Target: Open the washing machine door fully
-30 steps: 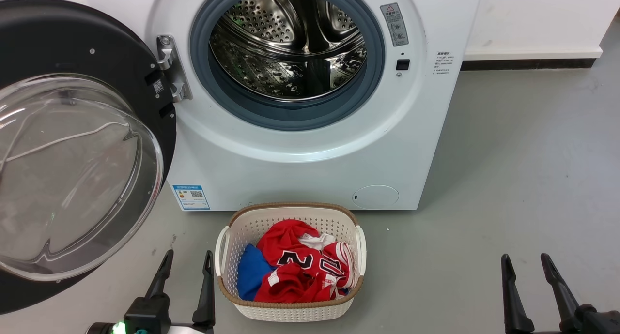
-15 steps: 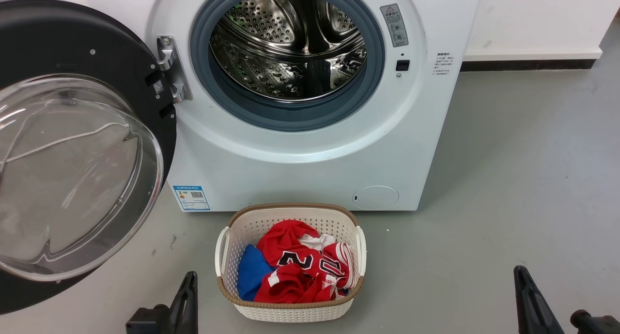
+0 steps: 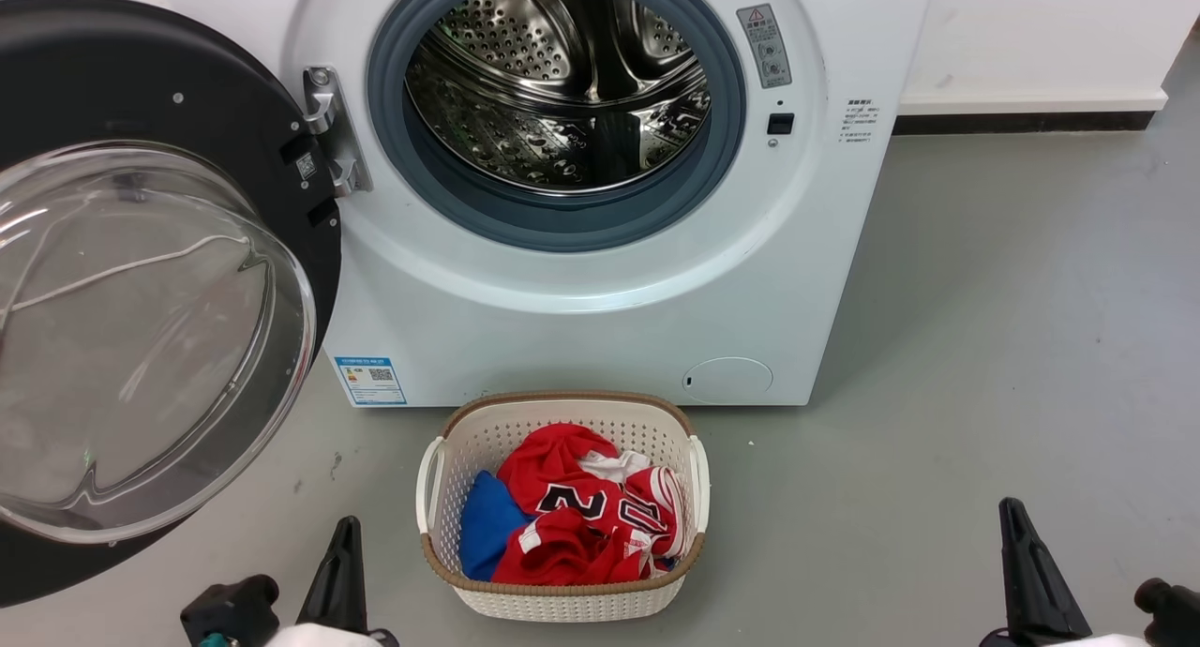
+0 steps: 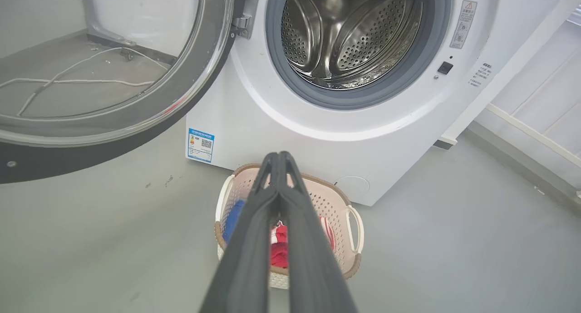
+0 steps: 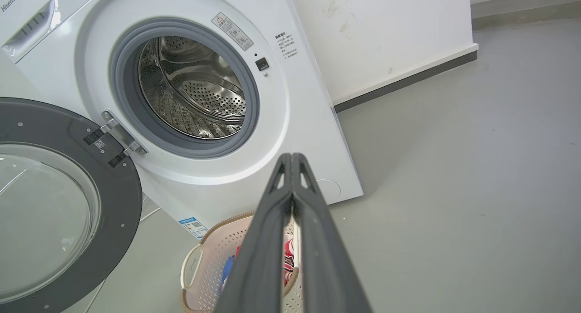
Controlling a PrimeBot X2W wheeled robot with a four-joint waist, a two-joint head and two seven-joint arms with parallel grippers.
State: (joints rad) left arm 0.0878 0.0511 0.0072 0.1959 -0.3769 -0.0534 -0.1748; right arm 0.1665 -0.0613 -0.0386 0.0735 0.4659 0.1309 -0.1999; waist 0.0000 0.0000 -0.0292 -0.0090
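Observation:
The washing machine door [image 3: 112, 75], black with a bulging clear glass bowl, stands swung wide open to the left of the white washing machine [image 3: 581, 319], held by its metal hinge [image 3: 330, 131]. The steel drum [image 3: 562, 84] is exposed inside the grey gasket. My left gripper [image 3: 349, 530] is low at the bottom left, shut and empty, apart from the door. My right gripper [image 3: 1011, 511] is low at the bottom right, also shut and empty. In the wrist views the left gripper [image 4: 278, 155] and right gripper [image 5: 291, 156] have fingers pressed together, with the door [image 4: 91, 145] [image 5: 122, 204] off to their left.
A white woven laundry basket [image 3: 562, 401] with red and blue clothes sits on the grey floor in front of the machine, between my grippers. A white wall with a dark skirting [image 3: 1022, 122] runs to the right. A white cable [image 4: 81, 77] lies behind the door glass.
Both grippers went from open to shut and sank lower in the head view. The door stayed where it was.

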